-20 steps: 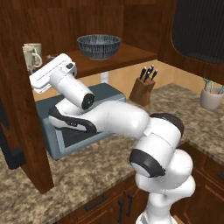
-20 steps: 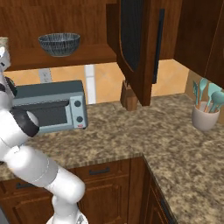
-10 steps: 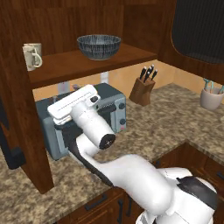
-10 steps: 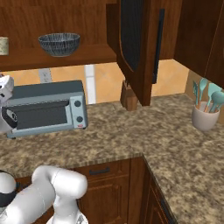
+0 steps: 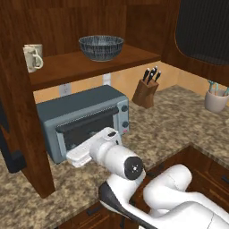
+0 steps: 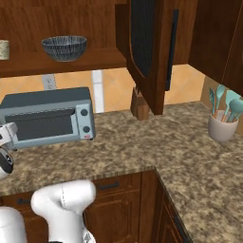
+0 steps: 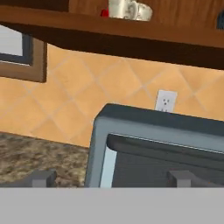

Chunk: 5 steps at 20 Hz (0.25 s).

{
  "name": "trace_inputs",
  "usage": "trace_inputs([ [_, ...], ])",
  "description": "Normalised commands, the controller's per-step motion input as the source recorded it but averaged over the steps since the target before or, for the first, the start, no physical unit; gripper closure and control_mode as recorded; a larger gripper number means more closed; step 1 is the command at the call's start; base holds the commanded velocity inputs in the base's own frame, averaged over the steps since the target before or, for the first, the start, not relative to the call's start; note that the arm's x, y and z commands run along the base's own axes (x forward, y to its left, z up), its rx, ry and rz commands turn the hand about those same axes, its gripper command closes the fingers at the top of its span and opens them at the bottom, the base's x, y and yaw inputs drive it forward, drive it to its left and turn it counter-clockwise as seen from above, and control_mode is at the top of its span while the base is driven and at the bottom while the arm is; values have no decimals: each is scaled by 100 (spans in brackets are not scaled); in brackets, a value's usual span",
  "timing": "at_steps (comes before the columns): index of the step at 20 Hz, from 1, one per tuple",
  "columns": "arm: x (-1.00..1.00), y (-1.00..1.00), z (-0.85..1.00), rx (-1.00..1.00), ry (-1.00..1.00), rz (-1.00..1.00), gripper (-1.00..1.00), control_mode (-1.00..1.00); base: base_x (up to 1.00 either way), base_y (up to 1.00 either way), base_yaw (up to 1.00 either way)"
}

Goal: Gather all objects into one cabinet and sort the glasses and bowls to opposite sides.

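The cream mugs [image 5: 33, 57] sit at the upper left of the left base view on the cabinet [image 5: 89, 62] shelf, the bowl [image 5: 101, 47] at its centre; both look rigid, glossy, breakable; take mugs across the body; the gripper [image 7: 111, 177], jaws apart, holds nothing; the hand view adds a red mug [image 7: 104, 13] behind the cream ones.
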Motion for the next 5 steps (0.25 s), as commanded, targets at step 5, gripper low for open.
trace_inputs([
  [5, -71, -5, -66, -25, 74, -4, -100, -100, 0, 0, 0],
])
